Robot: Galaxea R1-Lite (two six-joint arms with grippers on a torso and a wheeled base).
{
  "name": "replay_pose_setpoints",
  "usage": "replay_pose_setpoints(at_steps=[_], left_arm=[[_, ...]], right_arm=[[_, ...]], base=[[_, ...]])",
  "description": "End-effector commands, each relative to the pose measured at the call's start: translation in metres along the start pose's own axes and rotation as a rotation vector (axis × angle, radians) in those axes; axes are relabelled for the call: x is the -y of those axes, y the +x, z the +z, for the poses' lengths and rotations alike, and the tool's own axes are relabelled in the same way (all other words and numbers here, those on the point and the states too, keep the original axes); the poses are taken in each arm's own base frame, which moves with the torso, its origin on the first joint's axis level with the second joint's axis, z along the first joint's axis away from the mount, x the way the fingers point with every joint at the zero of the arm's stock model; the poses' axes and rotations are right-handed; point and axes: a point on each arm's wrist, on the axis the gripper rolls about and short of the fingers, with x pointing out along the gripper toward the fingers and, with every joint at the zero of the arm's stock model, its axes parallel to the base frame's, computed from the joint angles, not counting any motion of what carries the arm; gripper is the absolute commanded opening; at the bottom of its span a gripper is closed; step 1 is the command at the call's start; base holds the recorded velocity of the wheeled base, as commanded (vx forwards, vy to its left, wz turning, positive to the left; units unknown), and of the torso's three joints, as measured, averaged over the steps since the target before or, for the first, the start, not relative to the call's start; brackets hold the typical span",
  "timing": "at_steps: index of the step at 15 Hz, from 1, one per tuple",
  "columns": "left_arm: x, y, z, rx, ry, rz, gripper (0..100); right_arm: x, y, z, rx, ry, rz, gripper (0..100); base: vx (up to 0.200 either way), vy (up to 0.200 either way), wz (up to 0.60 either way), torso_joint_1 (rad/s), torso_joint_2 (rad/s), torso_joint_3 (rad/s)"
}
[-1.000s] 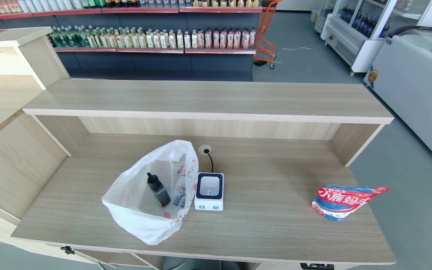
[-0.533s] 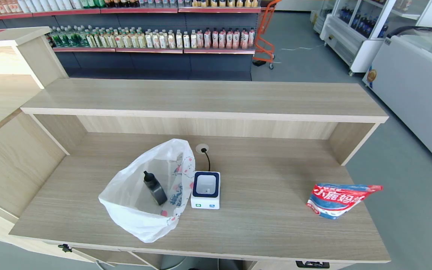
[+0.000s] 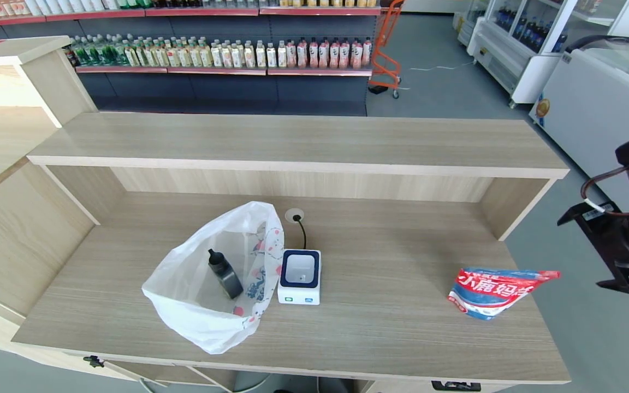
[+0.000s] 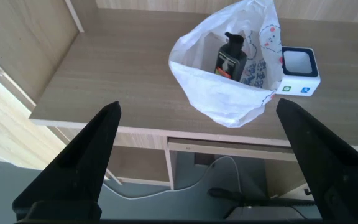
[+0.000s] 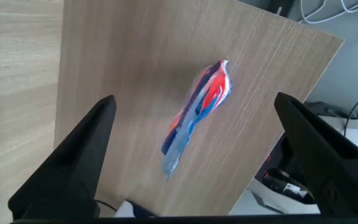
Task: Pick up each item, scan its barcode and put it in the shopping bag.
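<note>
A white shopping bag (image 3: 205,292) stands open on the counter's left half with a black bottle (image 3: 225,274) inside it. Right beside the bag sits the white barcode scanner (image 3: 299,276), window facing up. A red and blue snack pouch (image 3: 497,292) stands near the counter's right end. My right arm (image 3: 628,234) hangs off that end, above and right of the pouch. The right gripper (image 5: 196,102) is open high over the pouch (image 5: 197,112). My left gripper (image 4: 199,109) is open, held back off the counter's front edge, with the bag (image 4: 225,81) and bottle (image 4: 230,56) beyond it.
A raised wooden ledge (image 3: 298,143) runs along the counter's back, with side walls at both ends. The scanner's cable goes into a hole (image 3: 294,215) behind it. Store shelves and freezers stand farther off.
My right arm has come into the head view at the right edge. The head camera shifted slightly; bag, scanner and pouch have not moved on the counter.
</note>
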Motion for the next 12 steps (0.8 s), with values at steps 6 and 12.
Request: replay_pose_setpoints(at_steps=[6, 12], left_arm=[[0.000, 0.000, 0.000, 0.000, -0.002, 0.001, 100], [0.000, 0.000, 0.000, 0.000, -0.002, 0.001, 100]], right_arm=[[0.018, 0.062, -0.044, -0.122, -0.028, -0.137, 100], [-0.001, 0.092, -0.069, -0.142, -0.077, -0.078, 100]], base=[[0.000, 0.000, 0.00, 0.000, 0.00, 0.000], [0.000, 0.000, 0.00, 0.000, 0.00, 0.000]])
